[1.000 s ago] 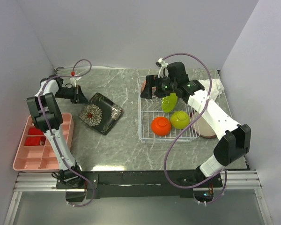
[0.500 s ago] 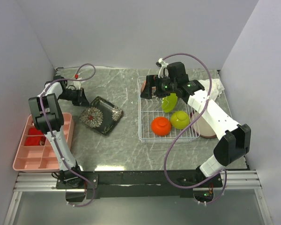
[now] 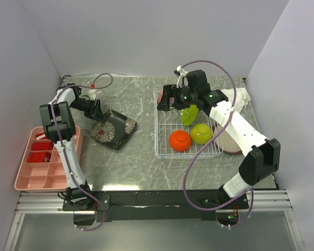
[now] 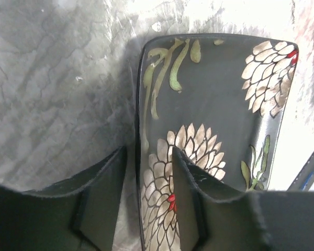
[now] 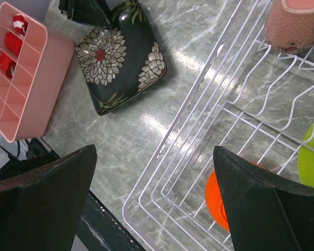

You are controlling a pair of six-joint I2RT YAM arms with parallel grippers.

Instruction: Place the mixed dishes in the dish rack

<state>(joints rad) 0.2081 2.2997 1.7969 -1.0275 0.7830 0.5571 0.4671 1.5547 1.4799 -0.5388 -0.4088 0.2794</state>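
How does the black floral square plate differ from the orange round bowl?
The black floral square plate lies on the table, outside the white wire dish rack; the orange bowl sits inside it. The plate is square and patterned, the bowl round and plain. The left gripper straddles the plate's edge; no gripper holds the bowl.

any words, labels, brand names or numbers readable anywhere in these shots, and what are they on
No readable text in any view.
The black floral square plate carries only painted flowers and leaves, no lettering.
The pink divided tray, the white wire dish rack and the salmon cup show no print or labels.
If the arms carry markings, they are too small to make out.
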